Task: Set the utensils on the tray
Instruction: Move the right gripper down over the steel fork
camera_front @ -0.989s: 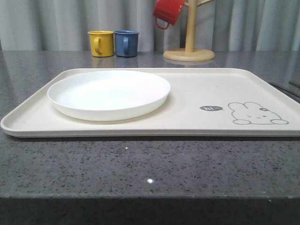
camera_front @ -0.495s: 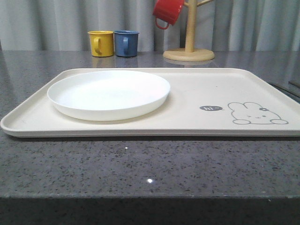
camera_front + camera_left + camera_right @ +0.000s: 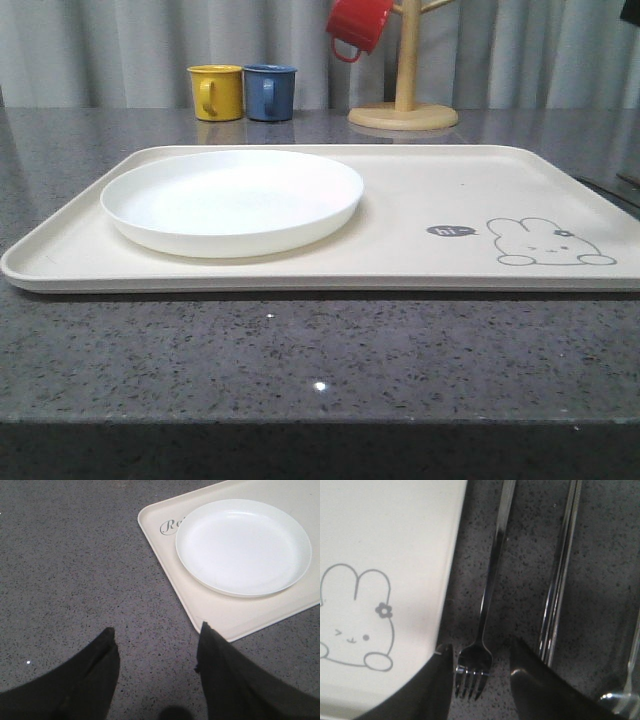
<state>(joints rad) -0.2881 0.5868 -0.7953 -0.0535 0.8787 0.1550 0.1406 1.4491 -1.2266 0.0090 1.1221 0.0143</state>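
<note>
Two spread jaws of the right gripper (image 3: 479,680) are set astride the fork (image 3: 487,607) head, untouched; lowering and closing is called for.

You're looking at a home kitchen or dining-style setup, staged on a dark speckled stone countertop (image 3: 320,350) with grey curtains (image 3: 100,50) behind. You've got a yellow mug (image 3: 216,92) and blue mug (image 3: 269,92) at the back, and a red mug (image 3: 357,24) hung on a wooden mug tree (image 3: 404,100). A rabbit-print tray (image 3: 420,200) with a white plate (image 3: 232,200) and a fork (image 3: 485,605) laid beside it completes the tableware look.
</note>
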